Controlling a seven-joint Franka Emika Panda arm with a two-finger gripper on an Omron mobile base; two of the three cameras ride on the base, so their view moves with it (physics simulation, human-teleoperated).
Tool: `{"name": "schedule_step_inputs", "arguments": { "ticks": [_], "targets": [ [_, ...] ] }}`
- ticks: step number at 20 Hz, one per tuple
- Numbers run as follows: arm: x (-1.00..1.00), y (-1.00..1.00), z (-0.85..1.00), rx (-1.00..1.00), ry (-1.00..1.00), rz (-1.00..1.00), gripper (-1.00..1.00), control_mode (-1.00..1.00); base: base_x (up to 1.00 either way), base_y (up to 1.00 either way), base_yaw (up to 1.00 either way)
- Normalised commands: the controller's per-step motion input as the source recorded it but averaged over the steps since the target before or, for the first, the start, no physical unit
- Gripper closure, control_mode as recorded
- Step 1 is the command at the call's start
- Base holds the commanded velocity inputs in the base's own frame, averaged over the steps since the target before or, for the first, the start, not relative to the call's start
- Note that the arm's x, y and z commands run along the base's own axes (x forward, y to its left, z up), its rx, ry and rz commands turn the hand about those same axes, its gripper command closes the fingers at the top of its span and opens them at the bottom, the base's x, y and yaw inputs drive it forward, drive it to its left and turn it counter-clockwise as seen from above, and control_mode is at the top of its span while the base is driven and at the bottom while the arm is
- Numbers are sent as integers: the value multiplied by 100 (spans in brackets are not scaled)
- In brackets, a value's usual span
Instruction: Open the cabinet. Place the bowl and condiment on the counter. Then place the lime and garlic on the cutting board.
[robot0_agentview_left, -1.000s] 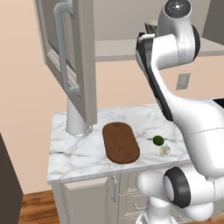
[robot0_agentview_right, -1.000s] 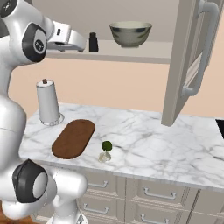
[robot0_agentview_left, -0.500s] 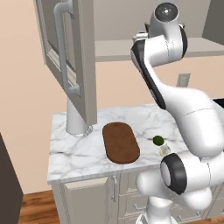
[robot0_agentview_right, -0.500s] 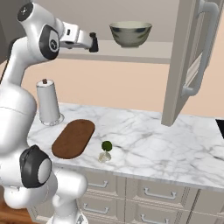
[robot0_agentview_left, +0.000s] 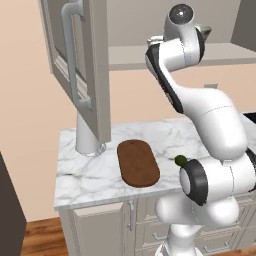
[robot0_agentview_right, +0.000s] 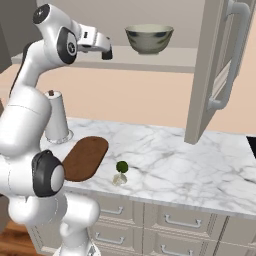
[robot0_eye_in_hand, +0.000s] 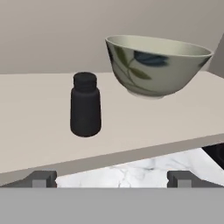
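The cabinet stands open, its door (robot0_agentview_right: 220, 75) swung out at the right. On its shelf (robot0_eye_in_hand: 39, 135) stand the small black condiment (robot0_eye_in_hand: 85, 105) and, right of it, the grey-green bowl (robot0_eye_in_hand: 155, 65) (robot0_agentview_right: 149, 39). My gripper (robot0_eye_in_hand: 111, 178) (robot0_agentview_right: 106, 52) is open at shelf height, just short of the shelf edge. The condiment stands a little ahead, left of centre between the fingers, and nothing is held. Below on the counter (robot0_agentview_right: 200, 165) lie the dark brown cutting board (robot0_agentview_right: 85, 157) (robot0_agentview_left: 137, 162), the lime (robot0_agentview_right: 121, 166) (robot0_agentview_left: 180, 160) and, touching it, the garlic (robot0_agentview_right: 119, 179).
A white paper-towel roll (robot0_agentview_right: 57, 117) stands at the counter's back left, beyond the board. The open door (robot0_agentview_left: 80, 75) with its long bar handle hangs over the counter's left end in the left base view. Drawer units (robot0_agentview_right: 170, 220) sit below the slab.
The arm has reached forward, bringing the open gripper up close to the condiment on the shelf. Bowl, lime, garlic and board have not moved.
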Motion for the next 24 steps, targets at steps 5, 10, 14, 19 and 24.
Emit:
{"name": "schedule_step_inputs", "arguments": {
  "ticks": [5,10,14,19,24],
  "targets": [
    [36,0,0,0,0,0,-100,-100,0,0,0],
    [30,0,0,2,0,0,-100,-100,0,0,0],
    [29,0,-5,1,-1,0,-100,-100,0,0,0],
    [25,-1,-2,3,-1,0,-100,-100,0,0,0],
    [38,0,-8,1,-3,0,-100,-100,0,0,0]
  ]
}}
